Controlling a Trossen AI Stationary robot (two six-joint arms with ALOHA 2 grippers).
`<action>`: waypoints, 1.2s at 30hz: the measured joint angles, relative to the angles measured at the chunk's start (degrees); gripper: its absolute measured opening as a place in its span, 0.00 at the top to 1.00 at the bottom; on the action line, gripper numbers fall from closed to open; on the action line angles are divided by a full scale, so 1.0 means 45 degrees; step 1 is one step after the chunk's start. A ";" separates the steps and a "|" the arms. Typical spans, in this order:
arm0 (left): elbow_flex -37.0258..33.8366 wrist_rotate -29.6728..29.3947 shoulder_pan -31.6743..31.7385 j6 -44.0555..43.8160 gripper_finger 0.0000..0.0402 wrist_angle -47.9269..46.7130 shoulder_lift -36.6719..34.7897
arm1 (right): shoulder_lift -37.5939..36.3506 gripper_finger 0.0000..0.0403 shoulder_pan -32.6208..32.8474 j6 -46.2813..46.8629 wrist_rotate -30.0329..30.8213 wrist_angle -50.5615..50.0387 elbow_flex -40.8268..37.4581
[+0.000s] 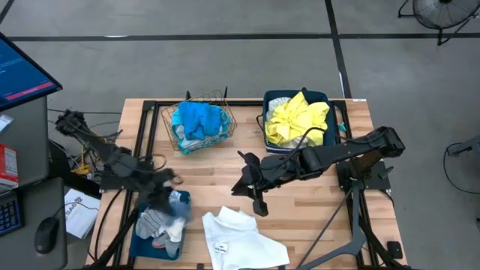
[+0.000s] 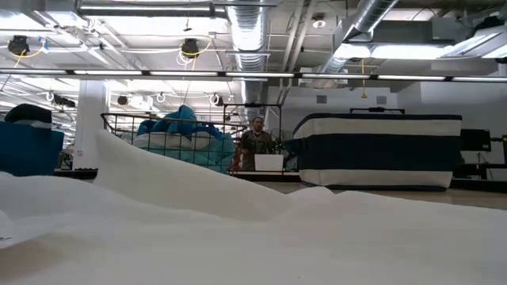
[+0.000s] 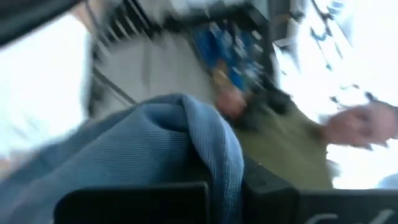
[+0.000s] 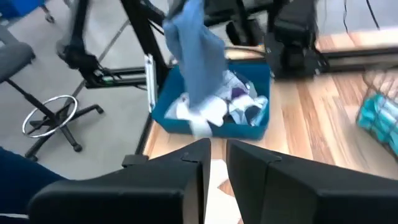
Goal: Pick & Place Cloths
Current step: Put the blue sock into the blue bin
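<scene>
White cloth (image 1: 240, 238) lies at the counter's (image 1: 300, 202) near edge; left of it, left hand (image 1: 166, 191) clamped on a blue cloth (image 4: 194, 56), lifting it from the sock bin (image 4: 214, 127), presumably for sorting; right hand (image 1: 257, 201), fingers slightly apart, hovers beyond.

Back of tabletop (image 1: 225, 169): wire basket (image 1: 166, 120) left, bin (image 1: 324, 96) right, each holding cloths
Front left: second bin (image 1: 137, 244) with socks (image 1: 159, 225), left gripper (image 1: 171, 196) above
Front centre: shirt (image 1: 240, 238) flat on tabletop
Centre: right gripper (image 1: 253, 196) behind shirt
</scene>
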 joint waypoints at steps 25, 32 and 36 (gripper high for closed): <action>-0.0405 0.1951 -0.4987 -0.2532 1.00 -0.9070 0.4248 | -0.0032 0.88 -0.0111 -0.0434 0.1088 -0.3348 -0.0065; -0.0753 0.1954 -0.5099 -0.2461 0.96 -0.8947 0.5628 | 0.0941 0.84 -0.0064 0.0202 0.1400 -0.3737 -0.0880; -0.0753 0.1556 -0.5096 -0.2285 0.86 -0.8866 0.5823 | 0.1882 0.72 0.0084 0.0191 0.1395 -0.4139 -0.0999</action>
